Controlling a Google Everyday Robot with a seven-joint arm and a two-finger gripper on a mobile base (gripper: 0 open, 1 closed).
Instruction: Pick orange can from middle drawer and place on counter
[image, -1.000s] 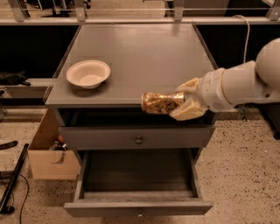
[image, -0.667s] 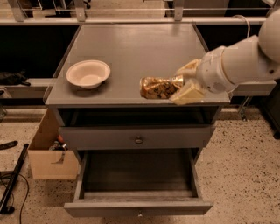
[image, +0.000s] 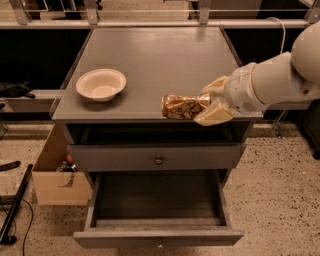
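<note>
I have the gripper (image: 205, 105) clamped on the can (image: 180, 106), which points left from it, lying sideways just above the counter's (image: 150, 55) front edge.

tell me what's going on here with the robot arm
The robot's gripper is closed on the orange can, holding it on its side at the front right of the counter. Whether the can already rests on the surface is unclear. Below, the middle drawer stands pulled open. A cream bowl sits on the counter's left side, apart from the can.
</note>
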